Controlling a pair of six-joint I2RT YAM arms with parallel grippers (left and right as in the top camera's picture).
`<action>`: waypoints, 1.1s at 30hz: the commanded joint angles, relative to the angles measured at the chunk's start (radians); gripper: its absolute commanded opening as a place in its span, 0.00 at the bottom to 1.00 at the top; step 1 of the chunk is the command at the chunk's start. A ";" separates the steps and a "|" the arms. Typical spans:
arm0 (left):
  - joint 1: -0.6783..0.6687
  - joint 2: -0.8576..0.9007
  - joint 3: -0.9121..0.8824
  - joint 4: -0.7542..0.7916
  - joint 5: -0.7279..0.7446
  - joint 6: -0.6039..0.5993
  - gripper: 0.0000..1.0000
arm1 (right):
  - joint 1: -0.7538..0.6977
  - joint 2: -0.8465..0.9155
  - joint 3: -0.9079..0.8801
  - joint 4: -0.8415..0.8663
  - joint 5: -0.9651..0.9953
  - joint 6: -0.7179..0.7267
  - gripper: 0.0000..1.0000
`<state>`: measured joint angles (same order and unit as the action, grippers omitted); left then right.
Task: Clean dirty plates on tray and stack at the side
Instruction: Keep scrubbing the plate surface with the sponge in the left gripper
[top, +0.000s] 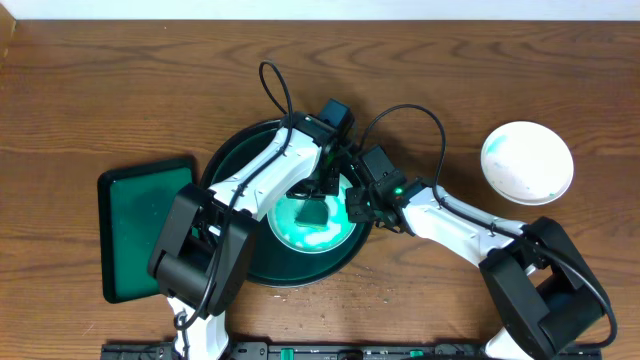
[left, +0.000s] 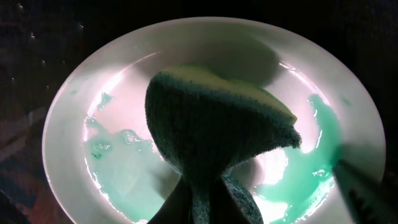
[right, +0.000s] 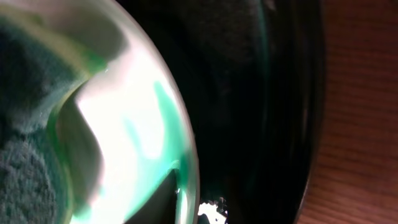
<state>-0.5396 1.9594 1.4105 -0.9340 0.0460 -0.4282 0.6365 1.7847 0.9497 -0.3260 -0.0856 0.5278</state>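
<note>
The smeared plate (top: 300, 238), round and face up, lies flat in the 4 o'clock part of the tray (top: 228, 170), with green liquid pooled in its well. The left fingers (top: 320, 192) are pinched together on a green sponge (left: 214, 130) over the plate's middle. The right fingers (top: 352, 206) sit at the plate's 3 o'clock rim; whether they grip it I cannot tell. On the brown wooden surface (top: 100, 80), a green rectangular tray (top: 145, 228) lies at 9 o'clock and a second white plate (top: 527, 162) well apart at 3 o'clock.
</note>
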 joint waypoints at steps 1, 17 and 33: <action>0.000 -0.012 0.004 -0.003 -0.013 0.009 0.07 | 0.019 0.016 0.002 0.012 -0.002 0.019 0.01; 0.000 -0.012 0.004 -0.079 -0.310 0.007 0.07 | 0.049 0.016 0.002 -0.003 0.033 0.037 0.01; 0.013 -0.012 -0.136 0.088 -0.211 0.023 0.07 | 0.050 0.015 0.002 -0.003 0.032 0.036 0.01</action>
<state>-0.5385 1.9526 1.3190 -0.8482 -0.2005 -0.4137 0.6701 1.7874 0.9527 -0.3141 -0.0700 0.5594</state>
